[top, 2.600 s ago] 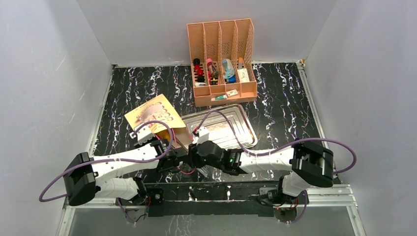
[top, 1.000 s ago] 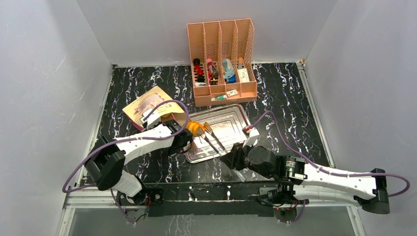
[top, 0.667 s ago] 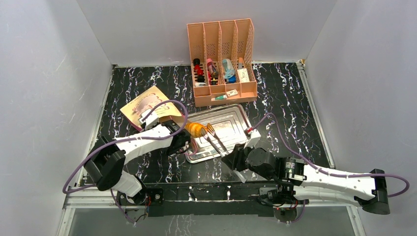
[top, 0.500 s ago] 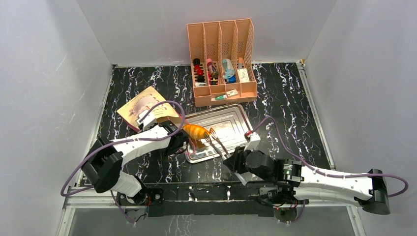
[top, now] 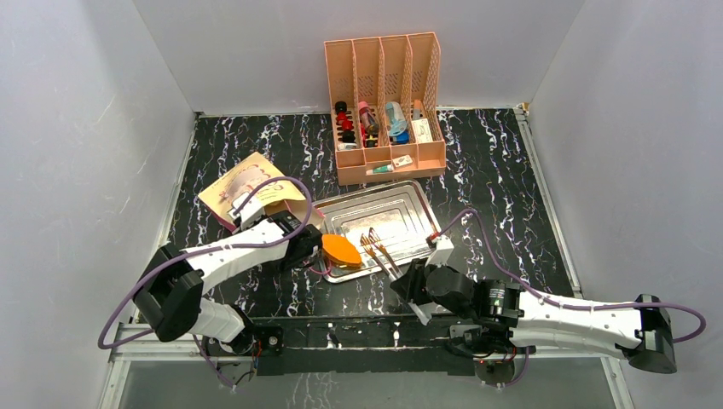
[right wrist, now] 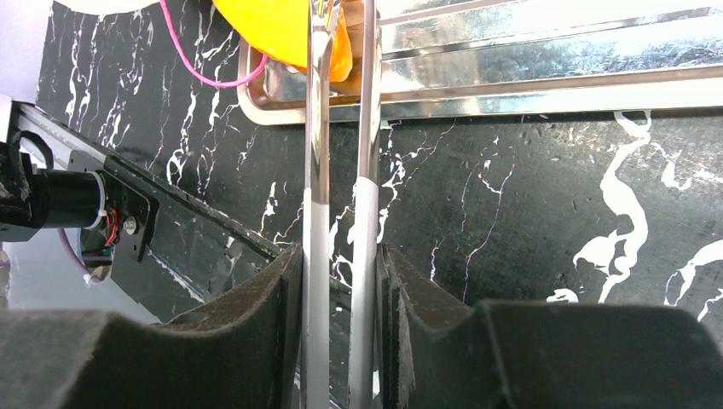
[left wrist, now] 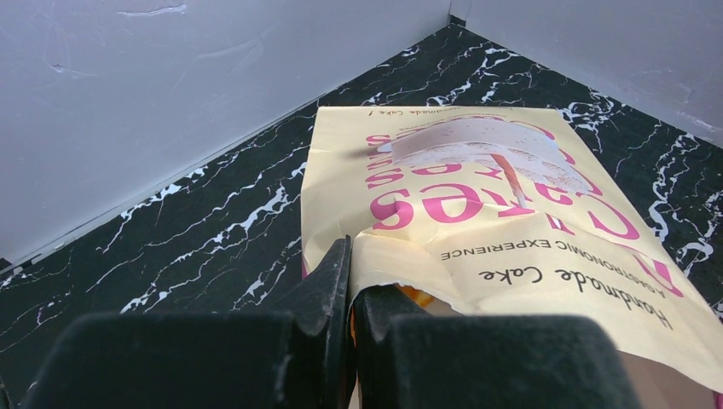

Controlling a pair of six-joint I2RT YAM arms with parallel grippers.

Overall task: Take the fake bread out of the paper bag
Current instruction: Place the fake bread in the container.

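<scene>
The cream paper bag (top: 243, 189) with pink "Cakes" lettering is at the left with its mouth held up, and shows in the middle and right of the left wrist view (left wrist: 477, 196). My left gripper (top: 300, 241) is shut on the bag's torn mouth edge (left wrist: 349, 256). An orange bit shows under that edge; I cannot tell what it is. The orange fake bread (top: 341, 250) lies out of the bag, on the near-left corner of the metal tray (top: 426, 223). My right gripper (top: 416, 285) is shut on metal tongs (top: 379, 251). In the right wrist view the gripper (right wrist: 341, 256) holds the tongs (right wrist: 368, 128), whose tips reach beside the bread (right wrist: 277, 30).
A peach slotted organizer (top: 385, 102) with small items stands behind the tray. A pink bag cord (right wrist: 213, 75) trails by the tray's rim (right wrist: 529, 85). Grey walls close in the left, back and right sides. The arm bases and rail run along the near edge.
Both grippers were at the bag mouth. The tongs then carried the bread out over the tray and down to its near-left corner. The left gripper has dragged the bag leftward.
</scene>
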